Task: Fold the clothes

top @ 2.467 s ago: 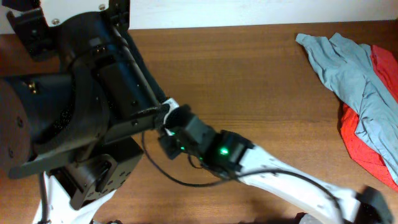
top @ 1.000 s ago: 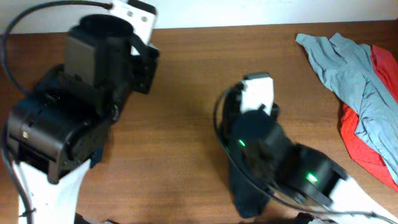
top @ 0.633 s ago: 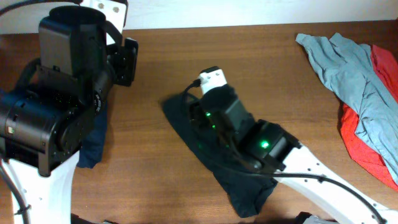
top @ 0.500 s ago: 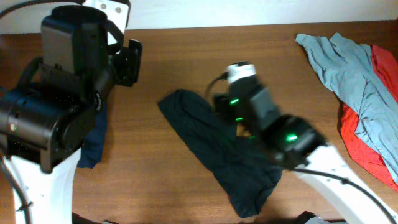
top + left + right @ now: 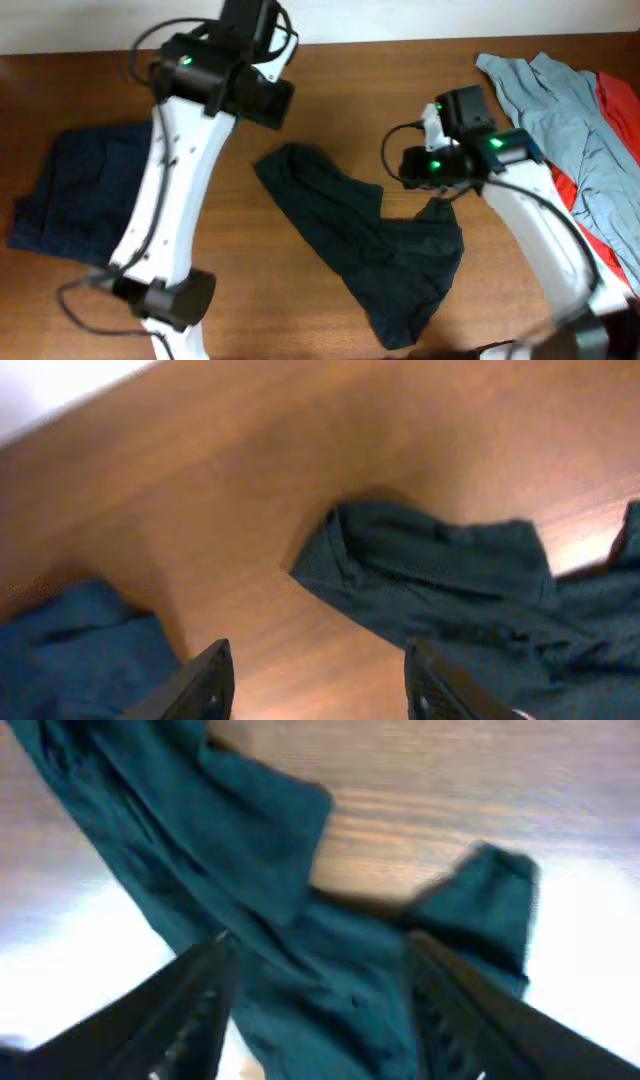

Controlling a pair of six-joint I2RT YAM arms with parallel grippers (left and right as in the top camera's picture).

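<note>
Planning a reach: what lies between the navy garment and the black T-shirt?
Bare table separates navy garment from black T-shirt in the left wrist view; overhead, the left arm crosses that gap.

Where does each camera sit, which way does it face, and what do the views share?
Overhead: above the table, facing straight down; left arm and right arm show, black T-shirt between.
Left wrist: on the left arm, facing down past the open left gripper at the T-shirt and navy garment.
Right wrist: on the right arm, facing down past the open right gripper at the T-shirt.
Shared: all three see the T-shirt; overhead and left wrist, the navy garment.
</note>
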